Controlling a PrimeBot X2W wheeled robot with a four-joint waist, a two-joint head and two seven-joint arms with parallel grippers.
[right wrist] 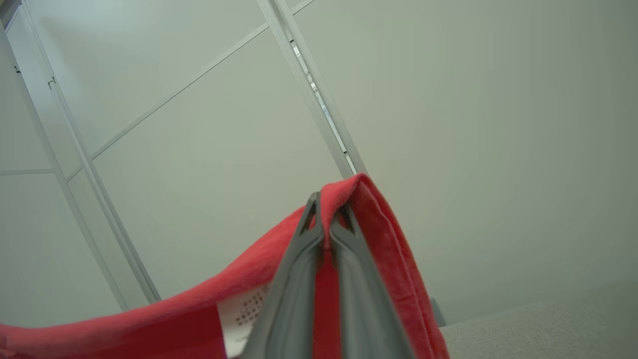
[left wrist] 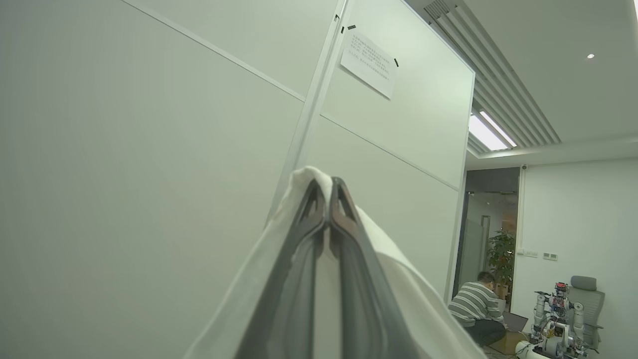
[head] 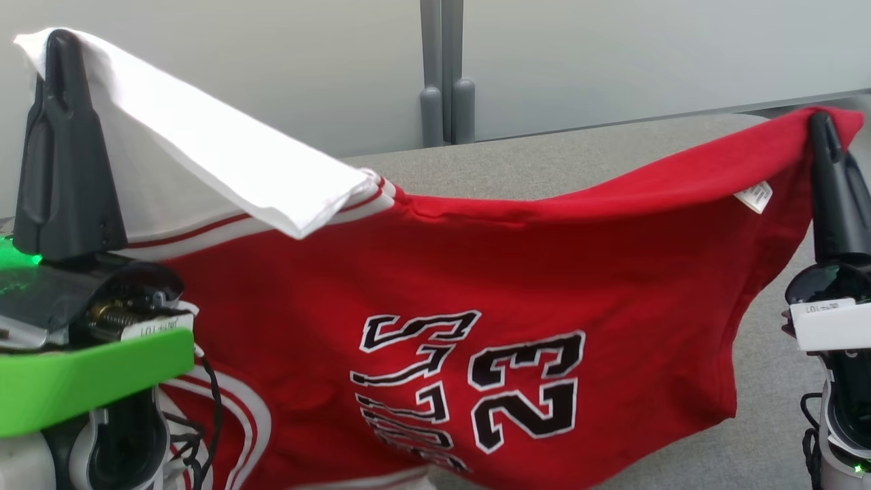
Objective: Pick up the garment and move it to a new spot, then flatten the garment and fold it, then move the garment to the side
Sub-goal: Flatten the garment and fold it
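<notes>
So both grippers are up in the air with the jersey [head: 476,258] stretched between them like a banner. The left gripper [head: 60,42] has its fingers pressed together on the white section [head: 224,156] at the jersey's left end, with the cloth draped over the tips and falling down both sides of the fingers. The right gripper [head: 820,121] is clamped tight on the red corner at the far right, fabric folded over the tips there too, and a little white care label [head: 754,197] hangs just left of it. The red body sags in the middle and hangs down toward the near edge, black-and-white "23" and lettering facing the head camera, red-and-white trim at the lower left. It looks like it's hanging over the grey table [head: 544,156], but I can't tell if the bottom hem touches it. Behind the table is a pale partition wall [head: 272,68] with a grey post [head: 442,68] in the middle. The left wrist camera also catches a taped-up sheet of paper [left wrist: 369,65], and way off right a person in a striped shirt [left wrist: 473,304] crouched beside another robot [left wrist: 553,324], an office chair [left wrist: 588,299] and a potted plant [left wrist: 501,254].
</notes>
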